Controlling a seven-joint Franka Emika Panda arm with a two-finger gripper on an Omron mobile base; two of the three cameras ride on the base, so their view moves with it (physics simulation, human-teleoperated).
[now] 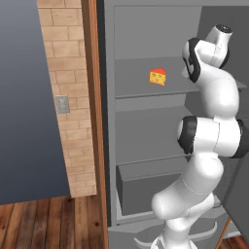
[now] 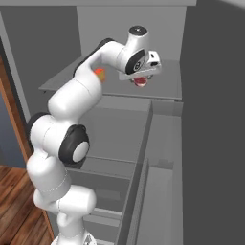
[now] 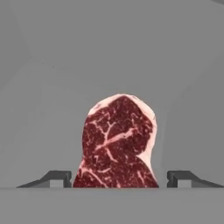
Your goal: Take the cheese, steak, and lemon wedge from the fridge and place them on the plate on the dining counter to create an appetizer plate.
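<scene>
Gripper point(image 3: 119, 177) sits directly over the steak point(image 3: 118, 142) on the fridge's point(image 1: 146, 29) upper shelf. In the hand view I see one dark fingertip point(image 3: 54, 178) on either side of the slab, each standing clear of the meat with grey shelf showing in the gap. So the jaws are wide apart and I judge nothing is gripped yet.

The steak lies straight ahead of the hand, between the fingers. Its long axis runs away from the hand along the view's vertical; the fingers straddle its narrow width. That is the relation I work from: closing across the short side should catch it, if the hand is low enough.

The cheese point(image 1: 157, 77) rests on the same shelf as the steak, well to its left and nearer the wooden side panel point(image 1: 92, 121).

Hard to make out: the slab's near end is cut off at the bottom of the hand view. In the right base view the hand covers all but a red sliver. Height of the fingertips above the shelf: cannot tell.
</scene>
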